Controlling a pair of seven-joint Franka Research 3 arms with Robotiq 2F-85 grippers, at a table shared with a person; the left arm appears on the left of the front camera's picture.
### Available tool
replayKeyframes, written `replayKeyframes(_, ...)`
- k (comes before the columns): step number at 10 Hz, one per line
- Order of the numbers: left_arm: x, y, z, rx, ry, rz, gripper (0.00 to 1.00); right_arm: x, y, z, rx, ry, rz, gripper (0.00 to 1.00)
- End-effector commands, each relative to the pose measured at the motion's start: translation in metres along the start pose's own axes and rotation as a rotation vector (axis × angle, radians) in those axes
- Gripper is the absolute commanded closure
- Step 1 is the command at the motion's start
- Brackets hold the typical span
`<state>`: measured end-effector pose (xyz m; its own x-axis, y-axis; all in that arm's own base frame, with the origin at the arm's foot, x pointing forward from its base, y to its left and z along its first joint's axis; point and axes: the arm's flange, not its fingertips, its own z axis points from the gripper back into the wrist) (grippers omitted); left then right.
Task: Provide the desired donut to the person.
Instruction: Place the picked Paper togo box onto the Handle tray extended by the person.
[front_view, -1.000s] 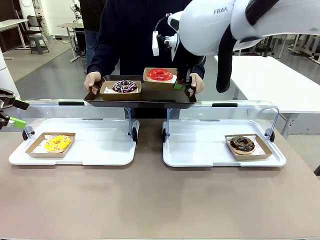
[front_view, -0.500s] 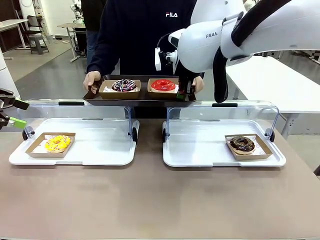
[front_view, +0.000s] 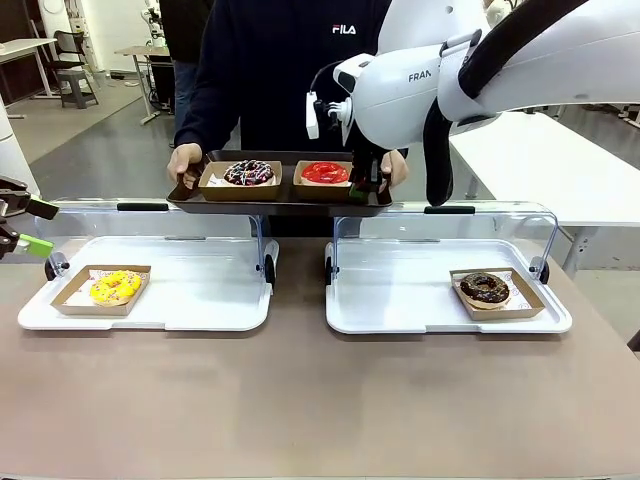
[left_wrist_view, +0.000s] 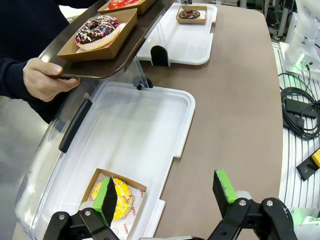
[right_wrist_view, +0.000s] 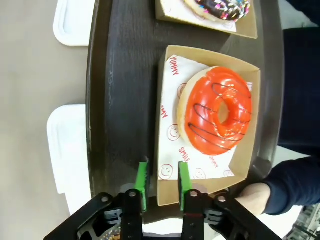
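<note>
The person (front_view: 285, 70) in a dark sweatshirt holds a dark tray (front_view: 280, 205) in both hands at the far side. On the tray lies a red-glazed donut (front_view: 323, 172) (right_wrist_view: 217, 117) in a brown card box (right_wrist_view: 170, 60). My right gripper (front_view: 366, 182) (right_wrist_view: 163, 175) is at the box's near corner. Its green pads stand astride the box wall, slightly apart from it, so it is open. The person's hand (right_wrist_view: 255, 192) grips the tray right beside it. My left gripper (front_view: 38, 227) (left_wrist_view: 165, 192) hangs open at the table's left end, holding nothing.
A sprinkled chocolate donut (front_view: 249, 172) in its box shares the tray. Two white lidded containers stand on the table: the left container (front_view: 200, 300) holds a yellow donut (front_view: 116, 287) (left_wrist_view: 122, 192), the right container (front_view: 400, 300) holds a chocolate donut (front_view: 485, 289). Cables (left_wrist_view: 300, 110) lie beside the table.
The red donut's box came down from above the tray onto it beside the sprinkled one. The right gripper's pads then parted from the box wall. The left arm stayed still.
</note>
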<state>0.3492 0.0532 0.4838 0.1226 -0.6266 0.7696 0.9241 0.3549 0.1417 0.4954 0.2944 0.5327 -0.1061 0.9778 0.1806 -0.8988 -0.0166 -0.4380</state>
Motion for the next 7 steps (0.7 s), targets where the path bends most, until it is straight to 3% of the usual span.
replayKeyframes(1,-0.001,0.001,0.001,-0.003,-0.017,0.001,0.0,-0.006,0.003,0.006,-0.025,-0.027,0.01,0.0)
replayKeyframes(3,-0.001,0.001,0.001,-0.003,-0.017,0.001,0.0,-0.008,0.003,0.017,-0.016,-0.042,0.012,0.05)
replayKeyframes(4,-0.001,0.001,0.001,-0.003,-0.017,0.001,0.0,-0.01,0.002,0.023,-0.005,-0.071,0.004,0.0)
replayKeyframes(7,-0.001,0.001,0.001,-0.003,-0.017,0.001,0.0,-0.018,0.013,0.056,0.02,-0.159,-0.011,0.0)
